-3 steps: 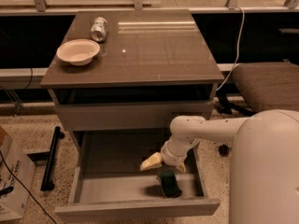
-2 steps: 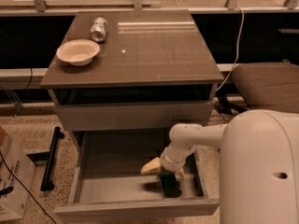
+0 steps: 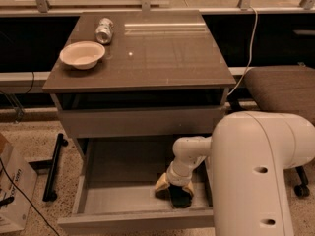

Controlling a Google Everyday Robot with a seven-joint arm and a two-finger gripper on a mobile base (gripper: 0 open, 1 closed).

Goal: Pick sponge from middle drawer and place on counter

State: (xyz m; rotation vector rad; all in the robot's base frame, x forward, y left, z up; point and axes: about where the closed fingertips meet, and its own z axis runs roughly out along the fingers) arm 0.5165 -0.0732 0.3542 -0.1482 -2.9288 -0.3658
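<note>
The middle drawer (image 3: pixel 113 196) is pulled open under the counter (image 3: pixel 162 53). The sponge (image 3: pixel 180 199), small and dark green, lies on the drawer floor near the front right. My gripper (image 3: pixel 175 187) reaches down into the drawer and sits right over the sponge. It is open, with one pale yellow finger (image 3: pixel 161 184) on the left of the sponge and the other on its right. The fingers straddle the sponge's far part. My white arm (image 3: pixel 256 171) covers the drawer's right side.
A pale bowl (image 3: pixel 82 54) and a tipped can (image 3: pixel 104 30) sit at the counter's back left. A brown chair seat (image 3: pixel 280 90) stands to the right. A black stand (image 3: pixel 53 168) and a cardboard box (image 3: pixel 12 191) are on the floor to the left.
My gripper has dropped lower and shifted slightly right, from beside and above the sponge to straddling it. The sponge has not moved.
</note>
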